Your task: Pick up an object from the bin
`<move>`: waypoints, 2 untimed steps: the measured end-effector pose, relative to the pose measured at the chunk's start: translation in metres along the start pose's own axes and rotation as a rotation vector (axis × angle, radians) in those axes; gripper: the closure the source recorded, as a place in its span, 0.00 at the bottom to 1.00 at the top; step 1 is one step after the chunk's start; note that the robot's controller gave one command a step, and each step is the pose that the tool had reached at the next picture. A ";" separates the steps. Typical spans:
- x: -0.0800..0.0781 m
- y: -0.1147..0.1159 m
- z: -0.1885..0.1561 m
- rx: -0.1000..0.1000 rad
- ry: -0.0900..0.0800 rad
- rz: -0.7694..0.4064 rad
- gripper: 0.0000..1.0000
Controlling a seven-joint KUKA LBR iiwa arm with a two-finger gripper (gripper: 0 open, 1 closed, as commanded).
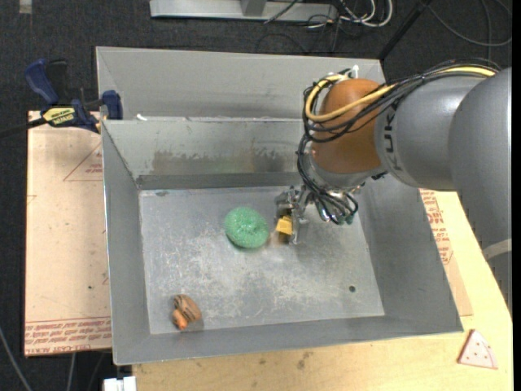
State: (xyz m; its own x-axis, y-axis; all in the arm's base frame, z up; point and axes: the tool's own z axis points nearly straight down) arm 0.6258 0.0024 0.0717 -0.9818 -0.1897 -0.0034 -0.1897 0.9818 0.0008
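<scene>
The gripper [291, 218] was parked low near the middle of the bin [122, 218], right up against a small yellow block [283, 227], itself just beside a green scrubby ball [246, 228]. Open or clamped couldn't really be told. A brown-orange thing [186, 312] was seen near the front-left corner.

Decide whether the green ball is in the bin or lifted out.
In the bin. The green ball lies on the floor of the bin, just left of the claw.

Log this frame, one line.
gripper: down in bin, beside green round pad | small yellow piece at its tip, grasp unclear | brown-orange item: lower-left corner
</scene>
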 end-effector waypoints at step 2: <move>0.025 0.005 -0.187 0.000 0.000 -0.166 1.00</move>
